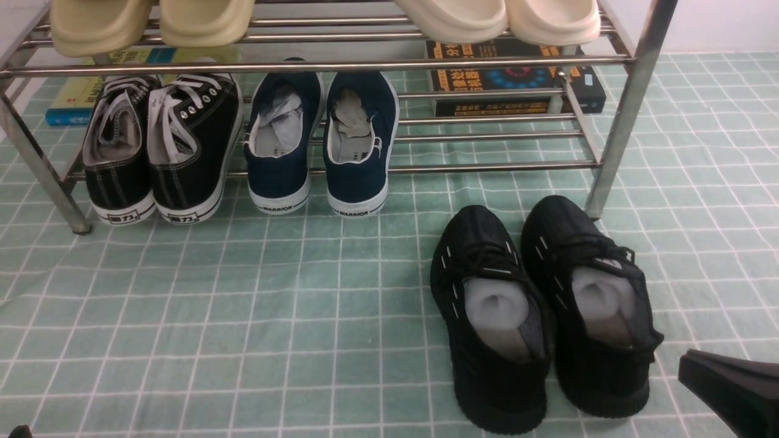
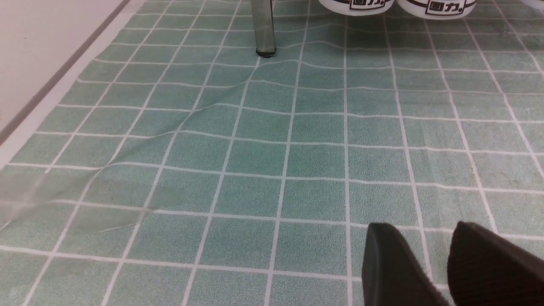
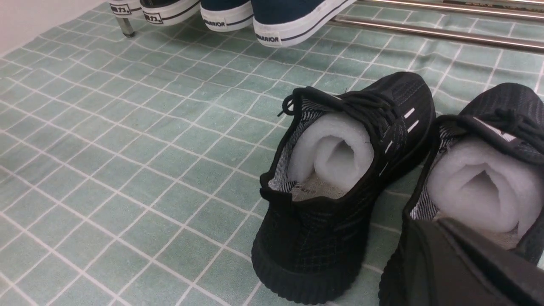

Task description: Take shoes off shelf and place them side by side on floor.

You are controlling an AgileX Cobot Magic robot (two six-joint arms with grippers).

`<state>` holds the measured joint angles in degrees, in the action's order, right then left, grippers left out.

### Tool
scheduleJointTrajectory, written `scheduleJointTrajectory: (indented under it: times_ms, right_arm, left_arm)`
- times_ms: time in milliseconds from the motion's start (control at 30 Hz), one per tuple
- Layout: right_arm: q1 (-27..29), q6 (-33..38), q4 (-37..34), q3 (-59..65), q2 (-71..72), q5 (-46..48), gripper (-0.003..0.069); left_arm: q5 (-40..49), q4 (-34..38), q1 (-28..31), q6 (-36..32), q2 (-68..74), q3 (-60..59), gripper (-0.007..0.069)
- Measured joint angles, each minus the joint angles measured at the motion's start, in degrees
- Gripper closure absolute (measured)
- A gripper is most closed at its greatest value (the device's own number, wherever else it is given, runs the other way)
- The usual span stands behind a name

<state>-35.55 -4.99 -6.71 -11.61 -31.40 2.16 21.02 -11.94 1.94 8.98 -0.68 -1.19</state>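
Note:
Two all-black knit shoes stand side by side on the green grid floor [image 1: 274, 304], toes toward the shelf [image 1: 627, 109]: the left shoe [image 1: 487, 316] and the right shoe [image 1: 590, 304], both with white stuffing. In the right wrist view the left shoe [image 3: 335, 238] and the right shoe [image 3: 501, 110] fill the near side. My right gripper [image 1: 688, 372] is shut and empty just behind the right shoe's heel, and appears as a dark wedge [image 3: 429, 229]. My left gripper [image 2: 423, 231] hangs open over bare floor, far left of the shoes.
On the lower tier sit black canvas sneakers [image 1: 158, 146] and navy slip-ons [image 1: 322, 140]. Beige slippers [image 1: 152, 21] rest on the top tier. Books [image 1: 511, 82] lie behind the rack. A rack leg [image 2: 263, 29] stands on wrinkled cloth, and a wall [image 2: 42, 63] borders the left side.

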Motion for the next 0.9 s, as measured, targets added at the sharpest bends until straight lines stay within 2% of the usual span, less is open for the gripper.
scheduleJointTrajectory:
  times_ms: [300,500,633,667,733,767,833,867,900]
  right_arm:
    - [0.2,0.0,0.5,0.3,2.9,2.4,0.0632]
    - [6.1,0.0,4.2,0.3,10.5,10.1,0.0628]
    - [17.1,0.0,6.4,1.0,17.4,16.9,0.0622]
    - [18.2,0.0,6.7,1.1,17.7,17.0,0.0622]
    - [24.9,0.0,6.7,2.7,21.2,18.1,0.062]
    - [25.5,0.0,6.7,3.0,21.8,18.1,0.062]
    - [32.9,0.0,6.7,5.8,25.6,18.1,0.062]
    - [32.9,0.0,6.7,6.0,25.8,18.1,0.062]
    - [36.2,0.0,6.7,7.7,27.6,18.1,0.0618]
  left_arm:
    - [0.0,0.0,0.0,0.0,0.0,0.0,0.0383]
    - [0.0,0.0,0.0,0.0,0.0,0.0,0.0383]
    - [0.0,0.0,0.0,0.0,0.0,0.0,0.0383]
    - [0.0,0.0,0.0,0.0,0.0,0.0,0.0383]
    - [0.0,0.0,0.0,0.0,0.0,0.0,0.0383]
    - [0.0,0.0,0.0,0.0,0.0,0.0,0.0383]
    - [0.0,0.0,0.0,0.0,0.0,0.0,0.0383]
    - [0.0,0.0,0.0,0.0,0.0,0.0,0.0383]
    - [0.0,0.0,0.0,0.0,0.0,0.0,0.0383]
